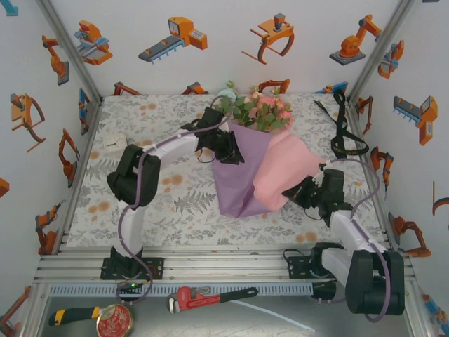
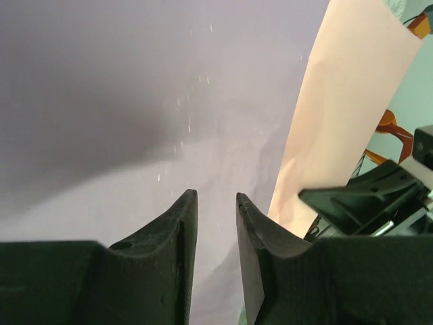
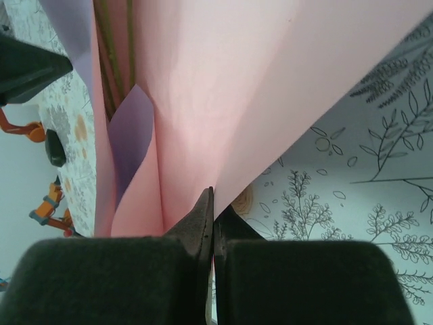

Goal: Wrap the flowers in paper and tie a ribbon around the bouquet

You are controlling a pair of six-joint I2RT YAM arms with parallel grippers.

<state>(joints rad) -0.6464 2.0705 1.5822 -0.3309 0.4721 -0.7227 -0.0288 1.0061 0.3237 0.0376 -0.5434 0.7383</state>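
Observation:
The flowers (image 1: 261, 111), pink and cream blooms with green leaves, stick out at the far end of the paper (image 1: 242, 172), which lies as a loose cone, lilac on the left with a pink flap (image 1: 284, 168) on the right. My left gripper (image 1: 235, 153) rests against the cone's left side, jaws apart (image 2: 216, 196) over the lilac paper (image 2: 135, 101). My right gripper (image 1: 290, 191) is shut on the pink flap's near edge (image 3: 212, 193). Green stems (image 3: 111, 40) show inside the fold. The black ribbon (image 1: 344, 130) lies at the back right.
A small white card (image 1: 116, 142) lies on the floral table cover (image 1: 175, 203) at the left. Printed walls close in on three sides. In front of the arm bases lie a red pipe wrench (image 1: 210, 298), a yellow-handled tool (image 1: 74, 314) and a round tin (image 1: 114, 321).

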